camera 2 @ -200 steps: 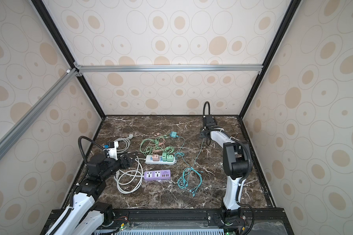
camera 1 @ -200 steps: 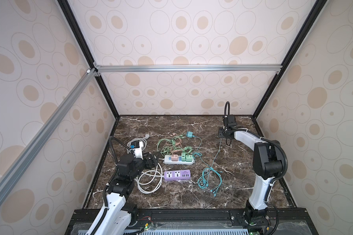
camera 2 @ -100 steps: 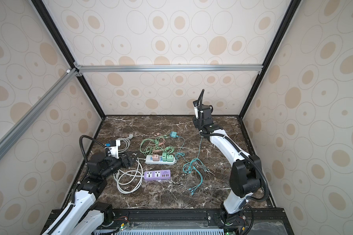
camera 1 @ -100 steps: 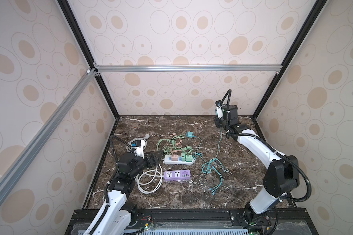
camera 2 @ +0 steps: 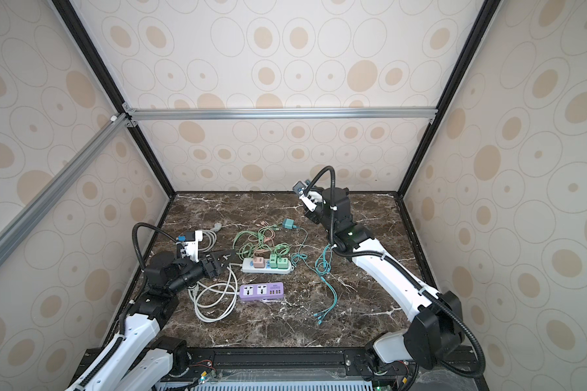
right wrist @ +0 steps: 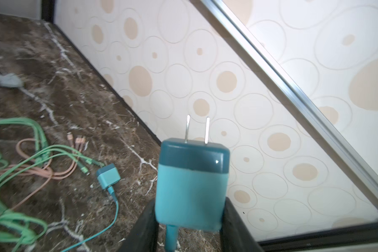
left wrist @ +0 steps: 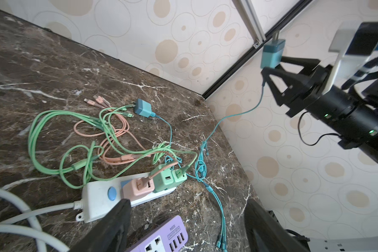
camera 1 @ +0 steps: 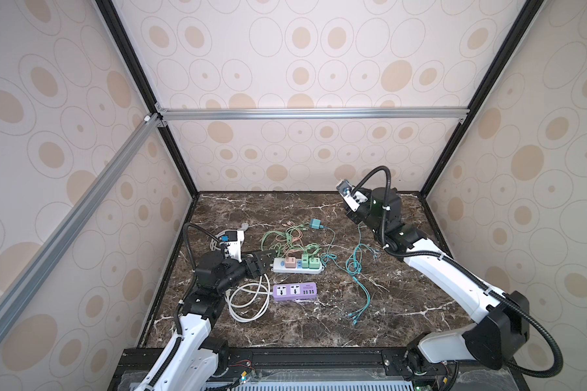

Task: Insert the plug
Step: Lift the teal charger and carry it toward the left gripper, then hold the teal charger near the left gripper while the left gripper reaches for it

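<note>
My right gripper is shut on the teal plug, held in the air near the back wall with its two prongs pointing away from the gripper. In the left wrist view the plug sits in the right gripper, and its teal cable trails down to the table. The white power strip carries a pink and two green chargers. The purple power strip lies in front of it with free sockets. My left gripper is open and well above the table, just left of the white strip.
A second teal plug lies loose on the marble behind the strips. Green and pink cables tangle beside it. A coiled white cord lies by the left arm. The enclosure's walls stand close behind the right arm.
The right arm has risen from the table at the back and swung left, lifting the teal plug and pulling its cable along. The left gripper has hardly moved.
</note>
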`<state>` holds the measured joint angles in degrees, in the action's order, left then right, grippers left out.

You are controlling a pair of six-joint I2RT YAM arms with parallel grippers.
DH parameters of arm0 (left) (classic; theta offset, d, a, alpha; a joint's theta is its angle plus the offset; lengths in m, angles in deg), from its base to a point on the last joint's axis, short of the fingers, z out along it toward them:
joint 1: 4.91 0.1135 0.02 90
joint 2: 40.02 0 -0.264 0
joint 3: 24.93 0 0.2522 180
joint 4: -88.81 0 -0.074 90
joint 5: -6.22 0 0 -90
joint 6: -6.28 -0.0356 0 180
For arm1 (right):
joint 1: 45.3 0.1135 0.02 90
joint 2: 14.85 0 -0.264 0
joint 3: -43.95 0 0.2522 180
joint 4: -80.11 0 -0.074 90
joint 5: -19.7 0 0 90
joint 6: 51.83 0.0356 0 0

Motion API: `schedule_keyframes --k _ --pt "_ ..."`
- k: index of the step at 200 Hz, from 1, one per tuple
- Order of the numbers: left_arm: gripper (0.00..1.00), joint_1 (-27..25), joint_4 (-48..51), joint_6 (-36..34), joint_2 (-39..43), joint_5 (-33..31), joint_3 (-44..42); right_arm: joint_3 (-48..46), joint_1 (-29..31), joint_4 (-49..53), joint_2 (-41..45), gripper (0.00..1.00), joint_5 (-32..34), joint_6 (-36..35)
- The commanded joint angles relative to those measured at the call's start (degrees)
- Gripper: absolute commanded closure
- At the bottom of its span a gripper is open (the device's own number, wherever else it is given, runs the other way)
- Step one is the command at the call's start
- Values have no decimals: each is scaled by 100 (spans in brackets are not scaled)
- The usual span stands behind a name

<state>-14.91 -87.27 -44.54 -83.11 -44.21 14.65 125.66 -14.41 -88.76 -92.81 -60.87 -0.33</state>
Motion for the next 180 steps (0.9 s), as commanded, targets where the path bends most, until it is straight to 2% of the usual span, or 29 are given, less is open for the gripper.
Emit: schedule_keyframes --k 1,25,66,111,180 --pt "19 -62 -384 87 -21 690 264 -632 302 -269 399 78 -841 -638" --pt "19 -187 -578 156 -92 1065 271 -1266 604 -339 821 78 -1274 -591" --pt "20 -614 -1014 197 -270 1518 305 -1679 1145 -106 1084 78 -1336 -478" --pt "21 -1145 -1210 105 -616 1525 342 -1655 1679 212 999 78 -1303 -548" --pt "29 -1250 -1144 -37 -976 1561 575 -1509 2145 565 891 79 -1506 -493"
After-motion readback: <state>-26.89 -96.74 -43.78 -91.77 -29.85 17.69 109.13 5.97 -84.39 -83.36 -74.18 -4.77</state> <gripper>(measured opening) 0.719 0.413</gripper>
